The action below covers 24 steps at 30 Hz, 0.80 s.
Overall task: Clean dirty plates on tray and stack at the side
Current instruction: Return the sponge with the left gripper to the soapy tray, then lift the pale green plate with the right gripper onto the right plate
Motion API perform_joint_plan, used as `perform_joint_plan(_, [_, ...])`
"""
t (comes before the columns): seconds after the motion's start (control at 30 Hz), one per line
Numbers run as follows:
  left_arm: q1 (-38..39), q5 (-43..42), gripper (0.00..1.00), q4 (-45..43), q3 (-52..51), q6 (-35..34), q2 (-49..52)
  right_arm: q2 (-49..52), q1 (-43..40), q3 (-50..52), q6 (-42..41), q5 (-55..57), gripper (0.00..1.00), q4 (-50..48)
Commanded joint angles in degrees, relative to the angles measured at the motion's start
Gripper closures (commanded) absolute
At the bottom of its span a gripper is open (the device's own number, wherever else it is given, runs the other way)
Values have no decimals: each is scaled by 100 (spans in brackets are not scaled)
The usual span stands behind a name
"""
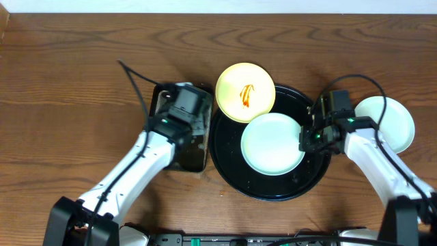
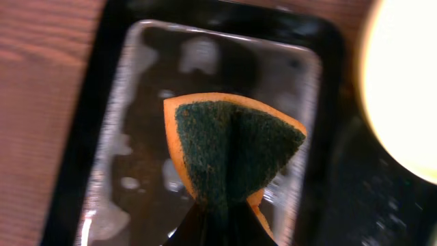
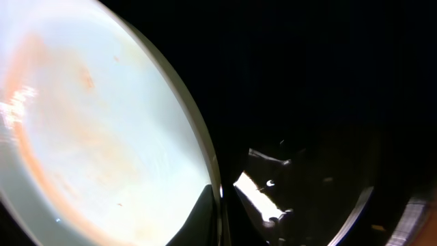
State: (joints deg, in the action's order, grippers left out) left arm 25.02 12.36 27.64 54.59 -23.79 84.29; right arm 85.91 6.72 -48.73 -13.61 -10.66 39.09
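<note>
A pale mint-white plate lies in the large round black tray. My right gripper is shut on its right rim; the right wrist view shows the plate with faint orange smears and my fingers pinching its edge. A pale yellow plate with an orange-red smear leans on the tray's far-left rim. A second mint-white plate sits on the table at the right. My left gripper is shut on a green-and-orange sponge over the rectangular black pan.
The rectangular pan sits just left of the tray, wet inside. A black cable loops above the left arm, fixed to it. The yellow plate's edge shows in the left wrist view.
</note>
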Motion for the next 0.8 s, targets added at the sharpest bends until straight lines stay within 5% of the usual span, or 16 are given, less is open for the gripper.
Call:
perform_joint_plan(0.0, [-396, -33, 91, 44, -59, -48, -61, -448, 7, -170, 293, 376, 99, -111])
perform_joint_plan(0.47, [-1027, -48, 92, 42, -94, -50, 35, -1692, 39, -181, 1261, 2120, 99, -785])
perform_joint_plan(0.77, [-1027, -162, 92, 15, -210, -48, 258, -2044, 918, -188, 3056, 3801, 99, -1261])
